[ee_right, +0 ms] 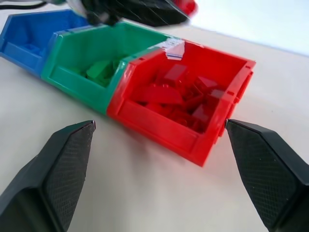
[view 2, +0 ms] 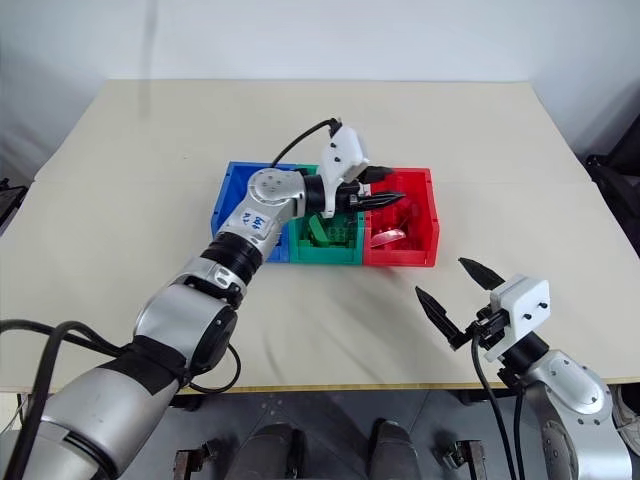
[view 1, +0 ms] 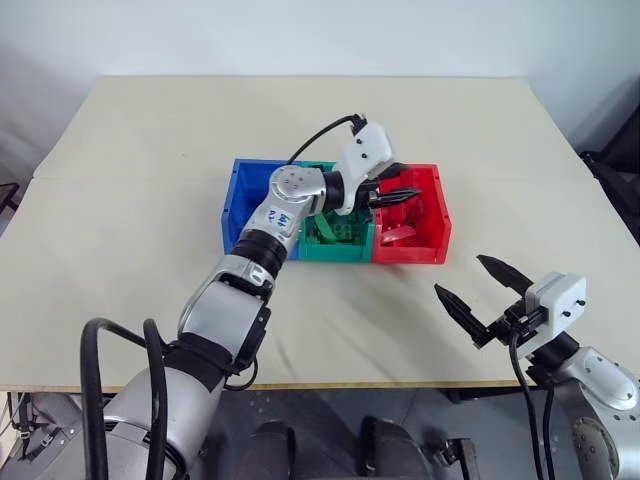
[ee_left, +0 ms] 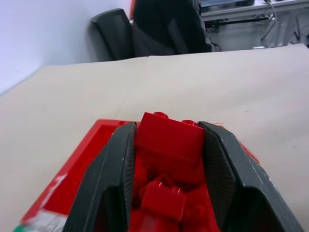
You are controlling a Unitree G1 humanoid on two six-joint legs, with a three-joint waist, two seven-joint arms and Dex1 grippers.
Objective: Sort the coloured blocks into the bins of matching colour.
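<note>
Nearest, the right gripper [view 1: 480, 288] idles, jaws wide apart, short of the red open-top plastic bin [view 1: 440, 215]. Over that bin the left gripper [ee_left: 169, 159] clamps a small red studded plastic brick [ee_left: 169, 137] by its flat sides: light, rigid, probably slick.

The red bin [ee_right: 179, 126], green bin [ee_right: 77, 72] and blue bin [ee_right: 21, 46] are smooth, glossy plastic. The red block [ee_left: 169, 137] is glossy plastic; the table [view 1: 150, 150] is matt beige. The right gripper's fingers [ee_right: 58, 174] carry a fine textured black surface.
</note>
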